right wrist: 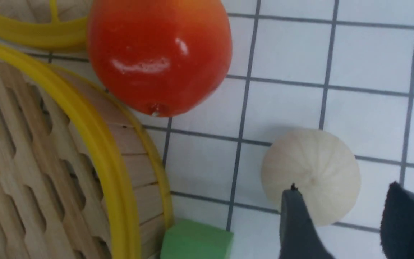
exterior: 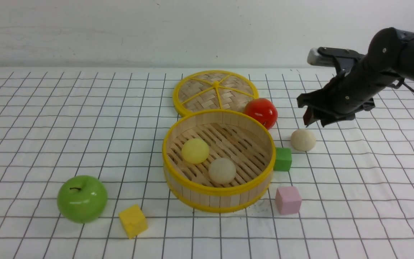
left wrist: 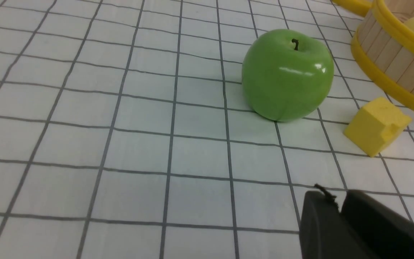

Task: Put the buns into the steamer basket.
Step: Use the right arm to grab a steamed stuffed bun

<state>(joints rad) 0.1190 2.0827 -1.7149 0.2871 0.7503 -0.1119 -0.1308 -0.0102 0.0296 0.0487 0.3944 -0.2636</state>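
The steamer basket (exterior: 217, 192) stands mid-table with two buns inside, a pale yellow one (exterior: 195, 150) and a cream one (exterior: 222, 169). A third cream bun (exterior: 303, 140) lies on the cloth to the basket's right, beyond the green block. My right gripper (exterior: 313, 118) hovers open just above and behind this bun; in the right wrist view the bun (right wrist: 311, 172) sits beyond the spread fingertips (right wrist: 293, 201), not between them. My left gripper (left wrist: 336, 199) shows only in its wrist view, low over the cloth near the apple, fingers together and empty.
A flat woven lid (exterior: 215, 91) lies behind the basket, with a red tomato (exterior: 261, 112) touching the basket's far right rim. A green block (exterior: 283, 159) and a pink block (exterior: 288, 200) sit right of the basket. A green apple (exterior: 82, 198) and a yellow block (exterior: 133, 220) lie front left.
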